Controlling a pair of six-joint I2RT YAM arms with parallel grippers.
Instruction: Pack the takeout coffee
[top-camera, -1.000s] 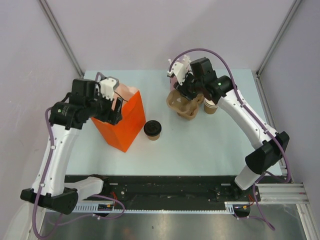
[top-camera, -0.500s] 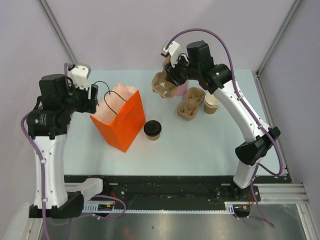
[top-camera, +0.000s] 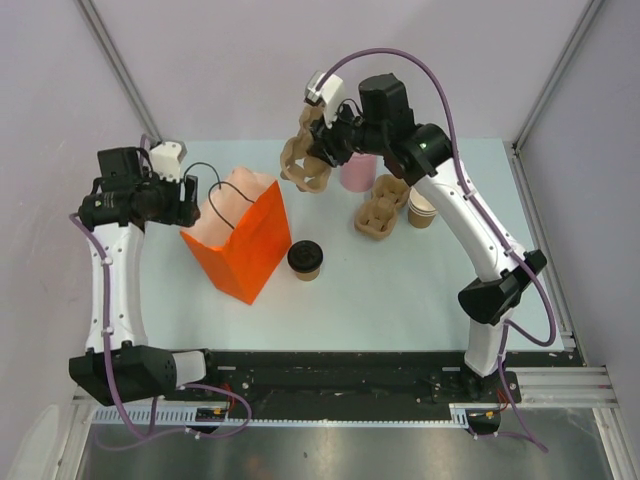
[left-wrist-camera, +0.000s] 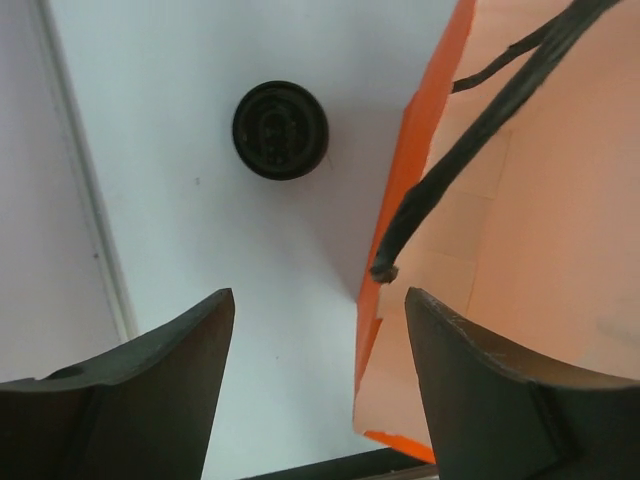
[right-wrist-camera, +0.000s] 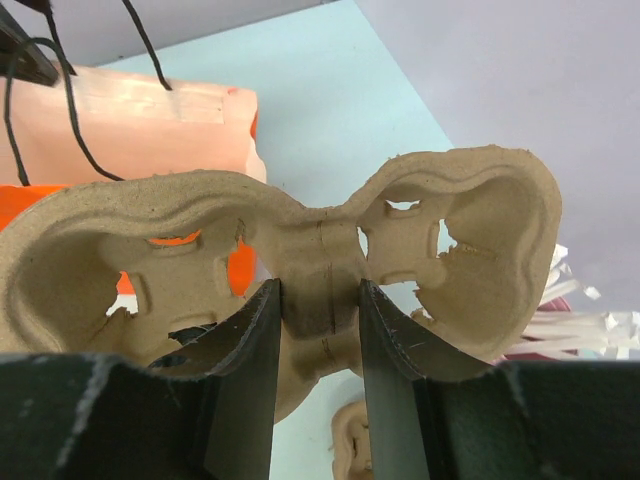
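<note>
The takeout coffee (top-camera: 305, 260), a small brown cup with a black lid, stands on the table right of the orange paper bag (top-camera: 243, 243); it also shows in the left wrist view (left-wrist-camera: 280, 130). The bag stands open with black cord handles (left-wrist-camera: 470, 155). My left gripper (top-camera: 190, 195) is open and empty at the bag's left top edge (left-wrist-camera: 400, 230). My right gripper (top-camera: 325, 150) is shut on a brown pulp cup carrier (right-wrist-camera: 300, 240) and holds it in the air behind the bag's right side.
Another pulp carrier (top-camera: 382, 208) lies on the table at the right, with stacked pale-rimmed paper cups (top-camera: 423, 208) beside it and a pink cup (top-camera: 357, 173) behind. Pale grey walls close in the table's back and sides.
My right gripper has carried the carrier left and up. My left gripper has moved to the left.
</note>
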